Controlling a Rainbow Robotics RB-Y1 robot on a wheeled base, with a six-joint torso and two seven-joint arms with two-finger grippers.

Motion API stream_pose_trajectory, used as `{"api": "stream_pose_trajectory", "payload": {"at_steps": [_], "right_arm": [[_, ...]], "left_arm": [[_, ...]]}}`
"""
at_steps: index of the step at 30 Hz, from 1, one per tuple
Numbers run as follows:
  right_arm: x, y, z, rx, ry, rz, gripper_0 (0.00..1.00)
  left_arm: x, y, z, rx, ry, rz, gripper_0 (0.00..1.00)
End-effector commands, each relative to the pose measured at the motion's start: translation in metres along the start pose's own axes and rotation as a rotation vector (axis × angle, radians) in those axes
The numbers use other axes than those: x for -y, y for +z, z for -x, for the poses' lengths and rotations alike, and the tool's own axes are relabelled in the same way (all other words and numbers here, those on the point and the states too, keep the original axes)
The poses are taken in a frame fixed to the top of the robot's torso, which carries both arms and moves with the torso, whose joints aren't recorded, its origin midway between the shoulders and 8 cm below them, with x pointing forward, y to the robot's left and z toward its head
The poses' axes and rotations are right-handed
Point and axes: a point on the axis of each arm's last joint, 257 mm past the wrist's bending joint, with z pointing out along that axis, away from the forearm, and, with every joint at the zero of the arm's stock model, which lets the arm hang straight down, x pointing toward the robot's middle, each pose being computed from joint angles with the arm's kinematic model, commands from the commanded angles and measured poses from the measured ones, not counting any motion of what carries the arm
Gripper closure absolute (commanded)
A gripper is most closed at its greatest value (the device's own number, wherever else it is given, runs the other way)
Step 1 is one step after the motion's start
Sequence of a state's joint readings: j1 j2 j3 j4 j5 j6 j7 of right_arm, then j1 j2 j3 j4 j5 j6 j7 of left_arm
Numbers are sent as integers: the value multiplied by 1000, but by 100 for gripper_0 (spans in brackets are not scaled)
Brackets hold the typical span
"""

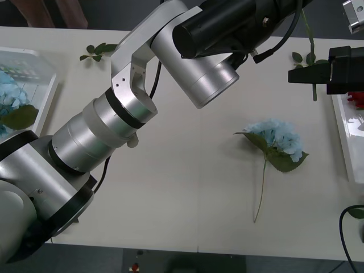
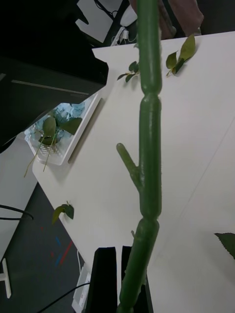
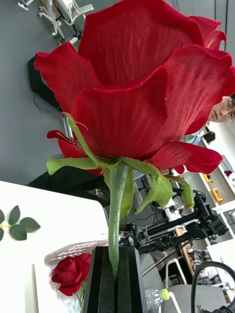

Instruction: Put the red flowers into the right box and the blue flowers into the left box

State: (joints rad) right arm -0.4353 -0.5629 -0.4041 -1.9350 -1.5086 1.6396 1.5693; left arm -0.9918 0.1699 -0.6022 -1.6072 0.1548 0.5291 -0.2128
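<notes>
We note the left arm [image 1: 142, 96] first: it reaches across the table [image 1: 187, 187] toward the far right corner. The left box [image 1: 50, 85] sits at the table's left edge and holds blue flowers [image 1: 8, 96]. The right box [image 1: 343, 128] lies at the right edge with a red rose [image 3: 71, 274] inside. One blue hydrangea [image 1: 278, 139] lies flat on the table between the boxes, nearer the right box and apart from both grippers. The left gripper [image 3: 115, 279] is clamped on the stem just below the head of a red rose held in the air [image 3: 142, 83]. The right gripper [image 1: 310, 74], hovering beside the right box, is clamped on a long green stem [image 2: 149, 122]. We judge this to be the same rose, held at both ends for a transfer. Risks follow from that double hold. If either arm moves before the other lets go, the thin stem can bend or slip. If both let go together, the rose can drop outside the right box. A low sweep of the left arm can drag the hydrangea. A loose leaf sprig [image 1: 99, 51] lies at the far edge; do not sort it.
</notes>
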Motion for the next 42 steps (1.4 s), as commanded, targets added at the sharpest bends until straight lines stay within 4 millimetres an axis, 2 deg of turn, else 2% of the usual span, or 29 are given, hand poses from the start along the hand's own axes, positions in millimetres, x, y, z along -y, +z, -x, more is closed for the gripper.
{"api": "stream_pose_trajectory", "payload": {"at_steps": [1,4,5,6,7,8,10,21,28,33,42], "right_arm": [[-6,-6,14,34,-50,-2,100],[-6,-6,14,34,-49,-2,100],[-6,-7,15,35,-51,-4,100],[-6,-7,15,37,-50,-3,100],[-6,-7,15,37,-49,-1,100],[-6,-7,15,38,-51,-3,100],[-6,-8,16,40,-50,-4,100],[-3,-16,21,63,-47,-15,100],[13,-33,21,85,-21,-63,100],[32,-54,18,110,5,-125,100],[85,-102,4,171,84,-303,100]], "left_arm": [[47,1,2,8,14,-87,100],[46,1,0,6,22,-85,100],[47,1,-1,7,30,-85,84],[46,1,0,10,35,-82,63],[45,1,0,13,41,-82,41],[46,1,0,17,47,-82,14],[45,1,1,21,50,-80,0],[45,1,4,34,56,-77,0],[44,1,5,36,55,-77,0],[39,-2,13,44,68,-69,0],[24,-18,31,-16,-35,-55,0]]}}
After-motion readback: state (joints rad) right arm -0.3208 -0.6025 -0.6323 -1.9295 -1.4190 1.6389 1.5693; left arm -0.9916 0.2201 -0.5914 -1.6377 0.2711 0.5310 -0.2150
